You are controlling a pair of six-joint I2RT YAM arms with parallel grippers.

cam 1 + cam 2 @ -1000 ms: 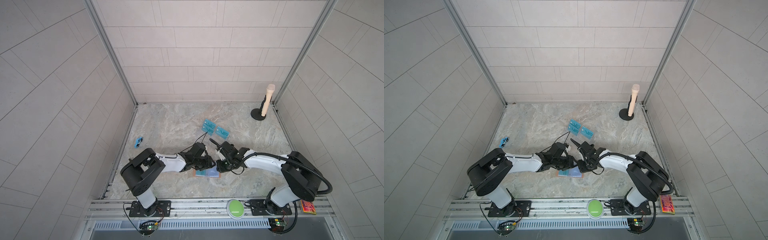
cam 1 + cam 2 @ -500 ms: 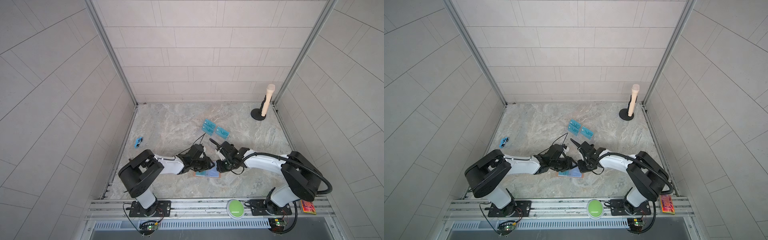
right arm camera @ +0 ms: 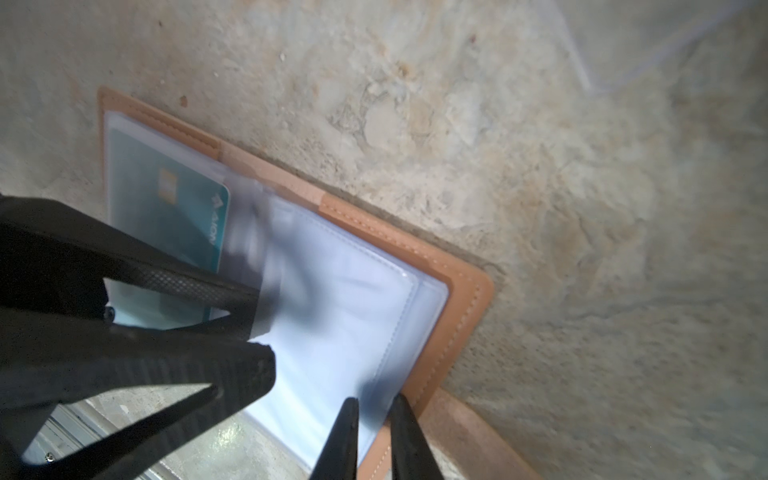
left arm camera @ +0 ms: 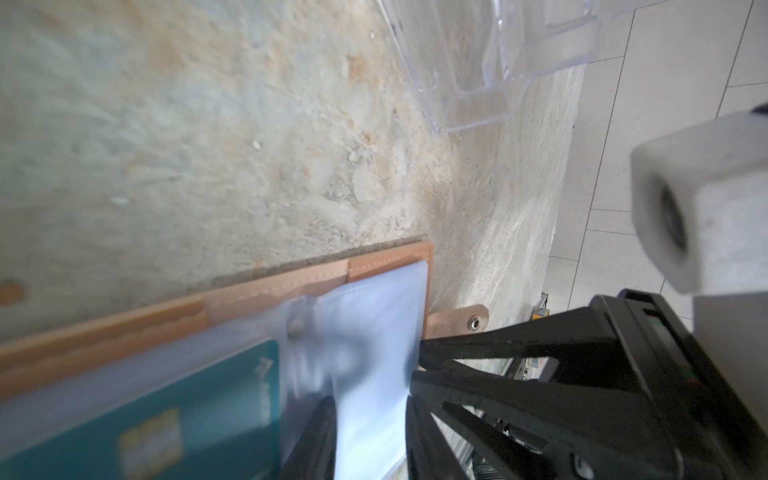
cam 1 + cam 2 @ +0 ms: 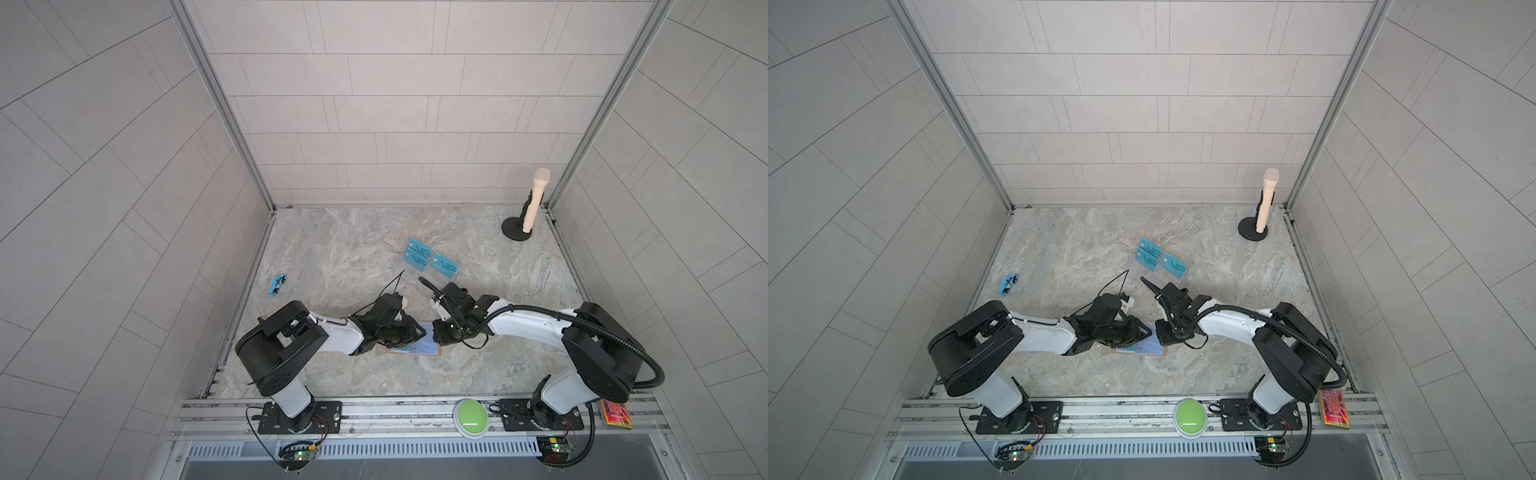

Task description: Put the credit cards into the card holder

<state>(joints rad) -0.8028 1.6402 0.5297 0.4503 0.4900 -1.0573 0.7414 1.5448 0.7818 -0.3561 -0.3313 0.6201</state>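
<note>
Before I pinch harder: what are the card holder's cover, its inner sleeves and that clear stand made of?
Card holder cover: tan leather or faux leather, matte, stitched edge; can't tell which. Inner sleeves: soft, translucent pale-blue plastic film, glossy, welded seams. Clear stand: rigid transparent plastic, likely acrylic, sharp bright edges.

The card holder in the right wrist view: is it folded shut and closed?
No, the card holder lies open, with its pale-blue pockets showing and a teal card visible among them.
</note>
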